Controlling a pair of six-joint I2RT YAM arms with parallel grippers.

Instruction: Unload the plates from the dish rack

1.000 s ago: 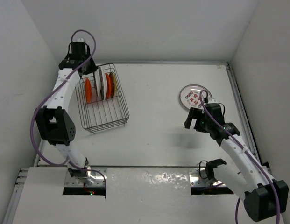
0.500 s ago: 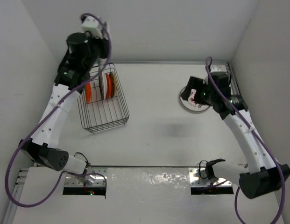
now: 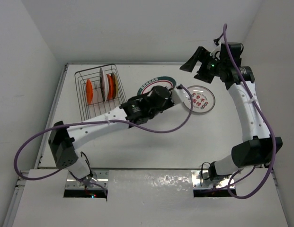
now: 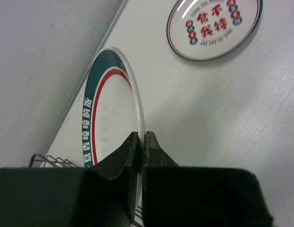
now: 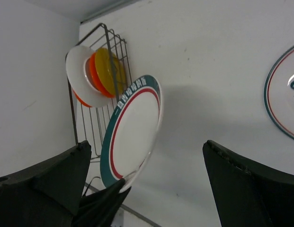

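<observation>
left fingers [image 4: 139,144] now clear of dish rack [image 3: 81,80], tight on chinese-lettered plate [image 4: 111,109]; right fingers [image 3: 196,67] agape, empty

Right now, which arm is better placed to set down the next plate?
Left. The left gripper is shut on the green-rimmed plate, near the flat plate; the right gripper is open and empty.

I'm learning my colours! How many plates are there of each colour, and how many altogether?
White plates: 4
Orange plates: 2
Yellow plate: 1
Total: 7
</observation>
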